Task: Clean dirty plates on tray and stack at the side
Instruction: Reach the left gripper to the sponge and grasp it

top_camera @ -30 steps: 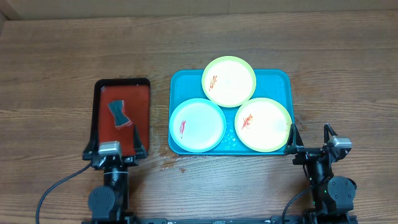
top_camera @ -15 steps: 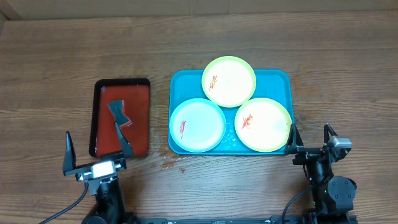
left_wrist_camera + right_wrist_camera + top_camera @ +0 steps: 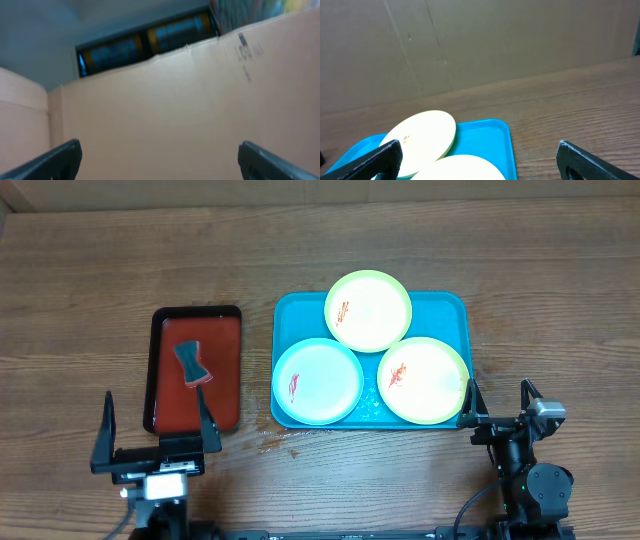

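Waiting at the near edge: three red-smeared plates (image 3: 318, 381) crowd the turquoise tray (image 3: 450, 310), nothing held yet.
The left gripper (image 3: 157, 430) hovers over the tabletop (image 3: 400, 240) with jaws spread wide. The right gripper (image 3: 498, 402) is spread too, just beside the tray. These plates look light, stiff and probably slick, so pinch a raised rim, not the flat face.

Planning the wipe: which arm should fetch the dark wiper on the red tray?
Left, probably: left gripper hangs open at the small red tray holding the dark wiper; right gripper sits beyond the turquoise tray.
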Controlling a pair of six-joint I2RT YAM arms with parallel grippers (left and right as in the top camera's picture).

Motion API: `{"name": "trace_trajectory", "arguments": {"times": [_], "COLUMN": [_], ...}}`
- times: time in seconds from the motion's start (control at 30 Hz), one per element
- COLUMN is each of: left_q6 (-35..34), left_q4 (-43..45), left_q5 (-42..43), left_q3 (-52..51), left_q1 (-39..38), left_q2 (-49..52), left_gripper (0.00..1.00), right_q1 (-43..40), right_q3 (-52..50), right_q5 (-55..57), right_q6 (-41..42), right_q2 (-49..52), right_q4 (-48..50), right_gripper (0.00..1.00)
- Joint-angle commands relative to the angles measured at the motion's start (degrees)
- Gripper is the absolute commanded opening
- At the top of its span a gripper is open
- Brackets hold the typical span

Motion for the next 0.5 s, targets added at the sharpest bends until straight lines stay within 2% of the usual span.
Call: {"name": "trace_trajectory", "arguments": {"times": [0.0,0.07,0.1,0.17,0.23,0.33,0.37,0.47], "left_q6": [-8.31,-10.73,-10.62,-10.62,-10.60,-9.88,-11.69,-22.84], "left_q4": [-11.06,-23.52,-30.34,-38.16,-44.41,-50.29,-53.70,-65.61], "left_q5": [0.39,2.38,6.84,15.89,20.48,16.24,12.41,-1.09], "left_q3": [12.35,21.73,27.69,35.67,41.92,47.56,49.90,56.89], "left_q1": [0.33,0.33,0.33,0.31,0.31,0.52,0.94,2.99], "left_q2": [8.59,16.15,21.40,29.09,35.95,43.41,46.27,54.21], "left_gripper": [1.00,1.00,1.00,1.00,1.00,1.00,1.00,1.00], "right_q1": [-0.26,-0.26,-0.26,-0.26,-0.26,-0.26,-0.26,-0.26], "right_q3": [-0.59,-0.59,-0.59,-0.59,-0.59,-0.59,-0.59,-0.59], "right_q5": [0.57,0.57,0.57,0.57,0.57,0.57,0.57,0.57], "right_q6": [-0.42,-0.42,-0.42,-0.42,-0.42,-0.42,-0.42,-0.42], "right_q2": [-0.68,-0.68,-0.68,-0.68,-0.68,-0.68,-0.68,-0.68], "right_q4": [0.20,0.20,0.20,0.20,0.20,0.20,0.20,0.20], "right_gripper": [1.00,1.00,1.00,1.00,1.00,1.00,1.00,1.00]}}
